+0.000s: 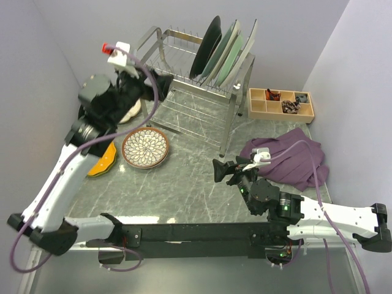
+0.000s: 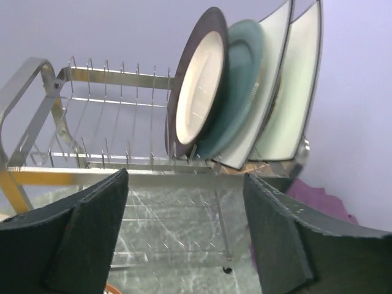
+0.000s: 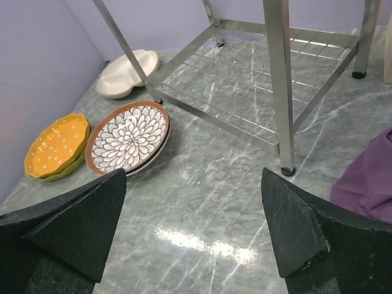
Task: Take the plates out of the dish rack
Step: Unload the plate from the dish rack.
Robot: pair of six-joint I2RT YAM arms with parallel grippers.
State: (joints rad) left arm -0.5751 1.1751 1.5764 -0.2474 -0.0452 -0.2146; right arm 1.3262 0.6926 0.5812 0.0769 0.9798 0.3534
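Observation:
The dish rack (image 1: 233,119) stands at the back. Its upper tier holds a dark-rimmed cream plate (image 2: 199,86), a grey-blue plate (image 2: 239,92) and two pale square plates (image 2: 294,92), all on edge at the right end. My left gripper (image 1: 160,82) is open and empty. It is raised at the rack's left end and faces the plates across the prongs. My right gripper (image 1: 220,170) is open and empty, well above the table in front of the rack. On the table lie a brown petal plate (image 1: 145,147), an orange dotted plate (image 1: 103,160) on a green one (image 3: 68,171), and a cream divided plate (image 3: 128,72).
A wooden compartment tray (image 1: 280,104) sits to the right of the rack. A purple cloth (image 1: 288,159) lies beside my right arm. Walls close in the left, back and right sides. The rack's lower shelf (image 3: 245,79) is bare wire.

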